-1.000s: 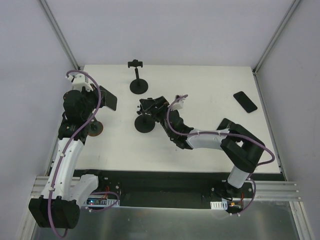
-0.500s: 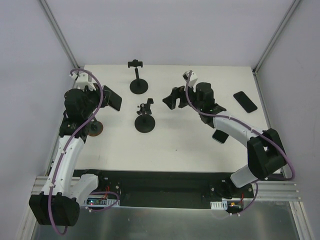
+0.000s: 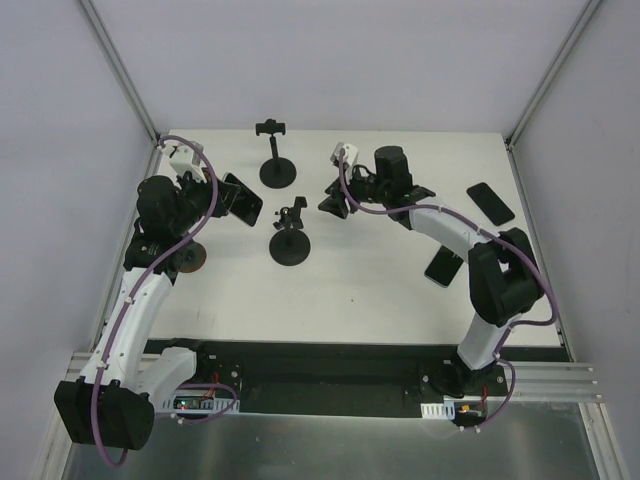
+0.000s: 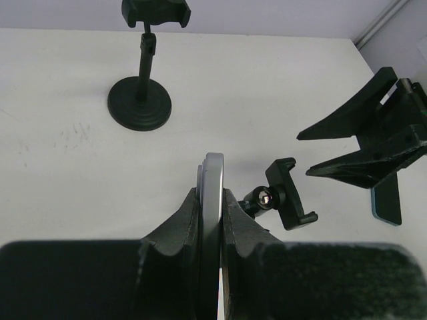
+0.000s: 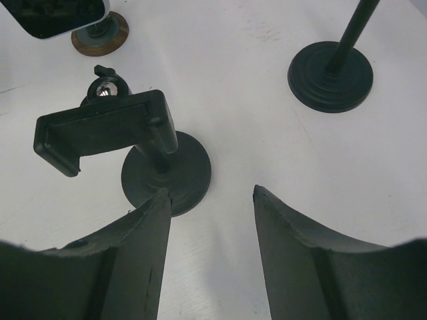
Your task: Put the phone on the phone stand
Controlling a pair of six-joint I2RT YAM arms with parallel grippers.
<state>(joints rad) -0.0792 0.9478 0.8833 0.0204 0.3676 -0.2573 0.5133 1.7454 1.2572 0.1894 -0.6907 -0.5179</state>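
Observation:
A dark phone (image 3: pixel 243 200) with a silver edge (image 4: pixel 213 190) is held above the table, and my left gripper (image 4: pixel 212 195) is shut on it. Just right of it stands the nearer black phone stand (image 3: pixel 290 238), its clamp (image 4: pixel 288 193) empty. In the right wrist view that clamp (image 5: pixel 100 137) and round base (image 5: pixel 167 175) lie just ahead on the left. My right gripper (image 3: pixel 335 200) hovers right of this stand, open, with only bare table between its fingers (image 5: pixel 150 227). The held phone (image 5: pixel 57 17) shows at the top left of that view.
A second black stand (image 3: pixel 275 160) rises at the back of the white table (image 3: pixel 380 290). Two more phones lie flat, one at the far right (image 3: pixel 490 203) and one under the right arm (image 3: pixel 443 267). A brown disc (image 3: pixel 187 258) sits by the left arm.
My right gripper swung away from the near stand to the back right, then came back toward its clamp, its jaws narrowing. The left gripper carried the phone rightward toward the stand.

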